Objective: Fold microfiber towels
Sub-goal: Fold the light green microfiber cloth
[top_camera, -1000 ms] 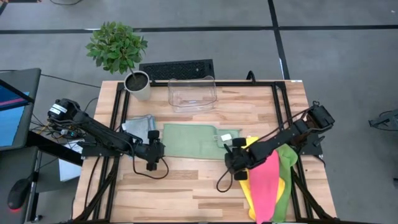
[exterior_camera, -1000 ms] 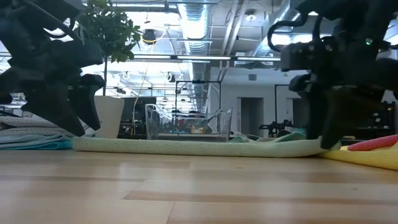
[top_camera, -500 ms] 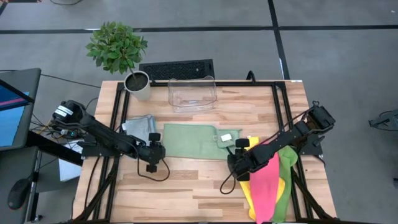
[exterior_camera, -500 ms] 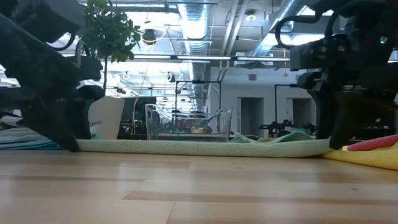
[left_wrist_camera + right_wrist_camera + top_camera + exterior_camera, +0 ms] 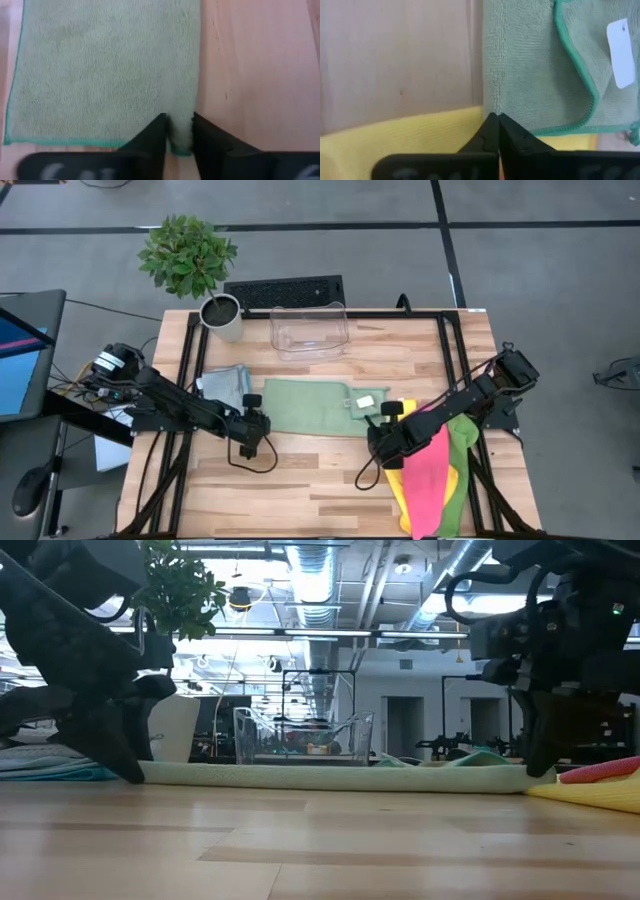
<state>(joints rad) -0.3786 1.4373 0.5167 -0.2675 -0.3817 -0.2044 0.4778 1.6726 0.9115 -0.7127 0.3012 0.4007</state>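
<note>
High view: I have the pale green towel (image 5: 310, 406) spread flat across the middle of the wooden table (image 5: 320, 480), and both my grippers sit on its near edge, one at each corner. My left gripper (image 5: 250, 442) is down at the towel's near left corner; in the left wrist view my two fingers (image 5: 155, 137) are drawn close with a small ridge of the green cloth (image 5: 100, 70) bunched between them, so I am pinching that corner. My right gripper (image 5: 382, 450) is at the near right corner. In the right wrist view my fingers (image 5: 487, 137) are pressed tight together right at the edge of the green towel (image 5: 530, 65), with their tips meeting where the green cloth borders the yellow towel (image 5: 395, 145); I cannot tell if any cloth is caught between them. A flap of the green towel is turned over near that corner, showing its teal hem and a white tag (image 5: 621, 52).

Beside my right arm lies a heap of towels: pink (image 5: 428, 470) on top, yellow (image 5: 400, 485) under it, lime green (image 5: 462, 450) on the outer side. A folded light blue towel (image 5: 224, 385) lies just beyond my left gripper. At the table's far edge stand a clear plastic bin (image 5: 309, 330) and a potted plant (image 5: 190, 260).

In the low view the green towel (image 5: 330, 777) lies flat between my two grippers.
</note>
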